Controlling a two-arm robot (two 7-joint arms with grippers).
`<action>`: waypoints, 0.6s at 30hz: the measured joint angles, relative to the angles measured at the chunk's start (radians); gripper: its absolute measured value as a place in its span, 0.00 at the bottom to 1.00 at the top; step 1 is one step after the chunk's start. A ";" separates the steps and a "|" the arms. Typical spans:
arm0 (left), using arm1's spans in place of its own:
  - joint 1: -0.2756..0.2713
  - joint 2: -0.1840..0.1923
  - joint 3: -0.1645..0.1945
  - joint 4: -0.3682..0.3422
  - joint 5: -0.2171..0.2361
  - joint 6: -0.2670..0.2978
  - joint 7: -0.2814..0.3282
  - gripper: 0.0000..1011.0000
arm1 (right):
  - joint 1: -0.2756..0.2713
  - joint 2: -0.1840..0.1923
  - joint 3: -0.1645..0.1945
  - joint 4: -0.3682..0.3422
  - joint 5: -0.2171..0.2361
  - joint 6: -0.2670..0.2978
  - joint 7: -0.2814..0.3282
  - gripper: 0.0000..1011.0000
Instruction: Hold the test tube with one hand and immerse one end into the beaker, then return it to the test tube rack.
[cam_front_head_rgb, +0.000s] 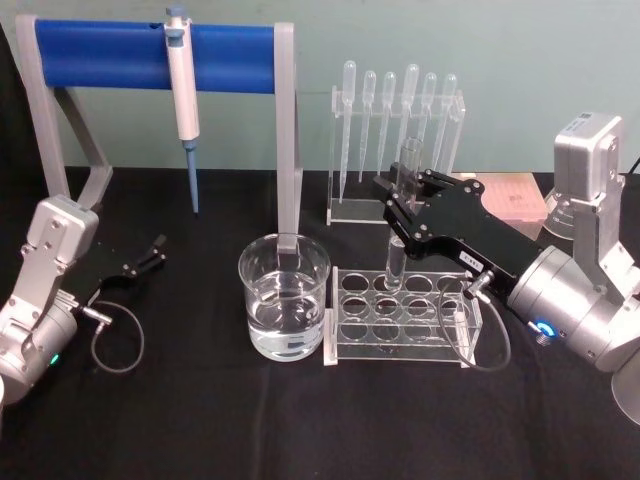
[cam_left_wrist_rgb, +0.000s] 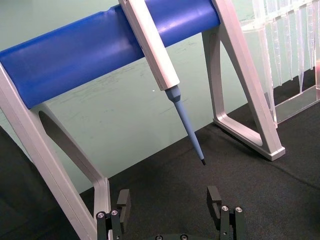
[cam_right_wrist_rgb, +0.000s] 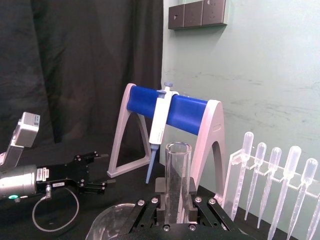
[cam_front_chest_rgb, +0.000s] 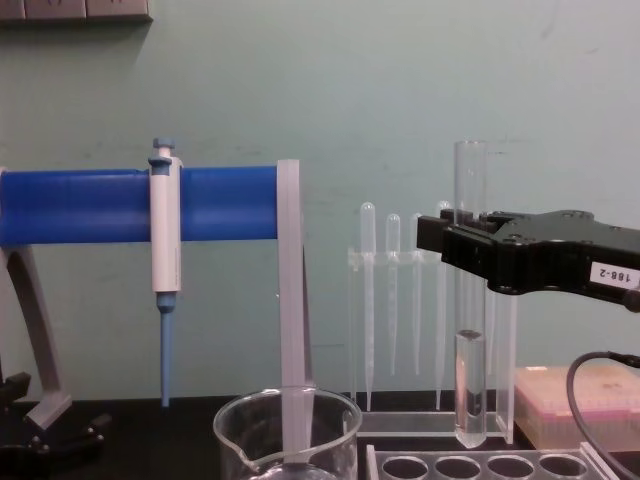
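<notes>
My right gripper (cam_front_head_rgb: 398, 212) is shut on the test tube (cam_front_head_rgb: 404, 190), a clear upright glass tube. The chest view shows the tube (cam_front_chest_rgb: 469, 300) with clear liquid in its lower part and its round bottom just above the back row of the clear rack (cam_front_chest_rgb: 480, 465). From the right wrist, the tube (cam_right_wrist_rgb: 177, 170) stands between the two black fingers (cam_right_wrist_rgb: 159, 200). The beaker (cam_front_head_rgb: 284, 297), holding water, stands left of the rack (cam_front_head_rgb: 400, 312), a short way from the tube. My left gripper (cam_front_head_rgb: 150, 255) rests open at the far left of the table, nothing between its fingers (cam_left_wrist_rgb: 215, 200).
A blue-barred stand (cam_front_head_rgb: 150, 55) with a hanging pipettor (cam_front_head_rgb: 183, 100) rises behind the beaker. A clear holder of plastic pipettes (cam_front_head_rgb: 395, 130) stands behind the rack. A pink box (cam_front_head_rgb: 515, 195) lies at the back right. Black cloth covers the table.
</notes>
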 joint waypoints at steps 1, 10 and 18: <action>0.000 0.000 0.000 0.000 0.000 0.000 0.000 0.99 | 0.000 0.000 0.000 0.000 0.000 0.000 0.000 0.22; 0.000 0.000 0.000 0.000 0.000 0.000 0.000 0.99 | 0.000 0.000 0.000 0.000 0.000 0.000 0.000 0.22; 0.000 0.000 0.000 0.000 0.000 0.000 0.000 0.99 | 0.000 0.000 0.000 0.000 0.000 0.000 0.000 0.22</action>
